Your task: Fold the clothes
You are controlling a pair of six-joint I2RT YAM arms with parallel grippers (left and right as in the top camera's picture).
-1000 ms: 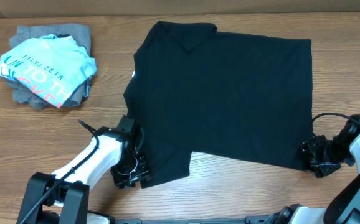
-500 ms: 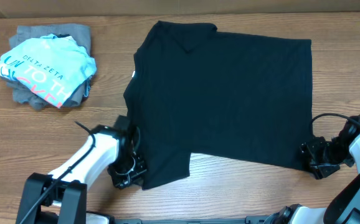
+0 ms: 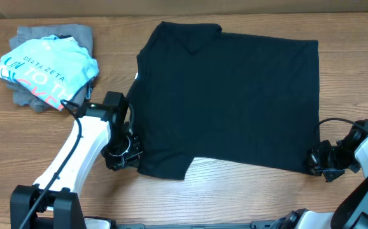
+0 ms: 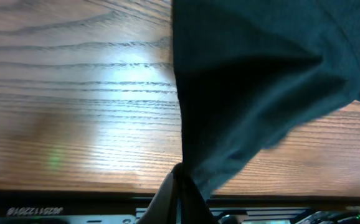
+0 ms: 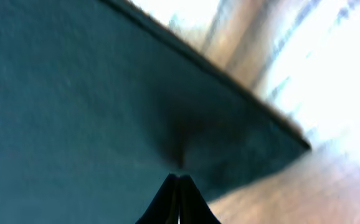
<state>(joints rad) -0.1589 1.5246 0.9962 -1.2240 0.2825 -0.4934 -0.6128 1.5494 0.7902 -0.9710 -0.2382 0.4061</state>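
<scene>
The clothes, a plain black T-shirt (image 3: 228, 95), lie spread flat across the middle of the wooden table, with a small white neck label (image 3: 136, 76) at their left edge. My left gripper (image 3: 128, 154) is shut on the shirt's near-left corner. In the left wrist view the cloth (image 4: 255, 81) rises in a taut fold from the closed gripper (image 4: 181, 173). My right gripper (image 3: 314, 161) is shut on the near-right hem corner. The right wrist view shows the fabric (image 5: 74, 93) puckered where that gripper (image 5: 179, 177) pinches it.
A light blue "DELTA ZETA" shirt (image 3: 47, 70) lies bunched on a grey garment (image 3: 76, 35) at the far left of the table. Bare wood (image 3: 247, 191) runs along the near edge between my two arms.
Both grippers have closed on the shirt's near corners. The left arm has moved away from the near edge, drawing the near-left corner of the cloth with it. The right arm has hardly moved.
</scene>
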